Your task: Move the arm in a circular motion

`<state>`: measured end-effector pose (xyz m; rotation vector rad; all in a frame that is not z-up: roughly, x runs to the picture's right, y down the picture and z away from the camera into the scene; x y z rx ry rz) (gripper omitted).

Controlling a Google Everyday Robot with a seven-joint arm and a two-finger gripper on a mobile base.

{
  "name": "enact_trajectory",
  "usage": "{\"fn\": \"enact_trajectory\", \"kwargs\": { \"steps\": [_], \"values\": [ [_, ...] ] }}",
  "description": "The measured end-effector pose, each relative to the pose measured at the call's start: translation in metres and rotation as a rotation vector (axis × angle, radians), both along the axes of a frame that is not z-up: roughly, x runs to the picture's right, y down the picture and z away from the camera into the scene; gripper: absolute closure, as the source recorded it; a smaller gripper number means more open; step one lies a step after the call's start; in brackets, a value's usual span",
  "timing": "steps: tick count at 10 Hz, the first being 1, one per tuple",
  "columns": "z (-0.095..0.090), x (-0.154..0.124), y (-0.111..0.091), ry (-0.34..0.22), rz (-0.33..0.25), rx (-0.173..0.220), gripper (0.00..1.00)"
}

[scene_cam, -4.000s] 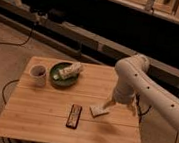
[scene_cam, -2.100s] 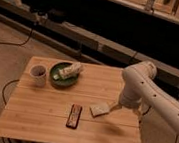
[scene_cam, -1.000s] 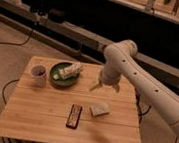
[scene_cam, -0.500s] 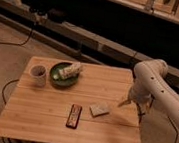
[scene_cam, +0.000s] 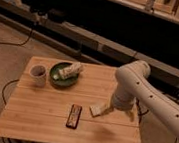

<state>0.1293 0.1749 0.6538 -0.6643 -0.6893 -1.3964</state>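
Over the right part of the wooden table (scene_cam: pixel 41 114), my arm (scene_cam: pixel 145 94) reaches in from the right edge of the view, bends at its rounded elbow above the tabletop and drops down to my gripper (scene_cam: pixel 108 111), which hangs well above the wood near the table's right side. It is spread open. Just to the left of my gripper, and well below it, lies a small pale block (scene_cam: pixel 96 110) flat on the table. A little further left and slightly nearer the front edge rests a dark rectangular object (scene_cam: pixel 74 116) with a reddish tint. Well to the left and further back sits a green plate (scene_cam: pixel 56 80) with a pale wrapped item (scene_cam: pixel 71 71) lying across it, and beyond that, furthest from my gripper, stands a white mug (scene_cam: pixel 37 73). Behind the table, dark shelving (scene_cam: pixel 91 15) runs along the wall, and a black cable (scene_cam: pixel 11 41) trails over the floor at the left.
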Motion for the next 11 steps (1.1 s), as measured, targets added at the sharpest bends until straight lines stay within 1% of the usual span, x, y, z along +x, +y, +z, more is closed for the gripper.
{"fn": "enact_trajectory", "kwargs": {
  "steps": [1, 2, 3, 4, 5, 6, 7, 8, 9, 10, 11],
  "values": [
    [-0.008, -0.03, -0.006, -0.063, -0.012, 0.004, 0.2],
    [-0.011, -0.061, -0.02, -0.128, -0.024, 0.02, 0.2],
    [-0.009, -0.068, -0.027, -0.147, -0.024, 0.028, 0.2],
    [0.005, -0.067, -0.05, -0.158, -0.017, 0.063, 0.2],
    [0.018, -0.053, -0.066, -0.14, -0.012, 0.09, 0.2],
    [0.031, -0.031, -0.077, -0.105, -0.006, 0.113, 0.2],
    [0.045, 0.0, -0.088, -0.054, 0.003, 0.134, 0.2],
    [0.055, 0.029, -0.091, -0.007, 0.015, 0.143, 0.2],
    [0.06, 0.068, -0.086, 0.058, 0.053, 0.141, 0.2],
    [0.059, 0.096, -0.072, 0.113, 0.098, 0.126, 0.2],
    [0.056, 0.111, -0.056, 0.147, 0.134, 0.102, 0.2]
  ]
}}
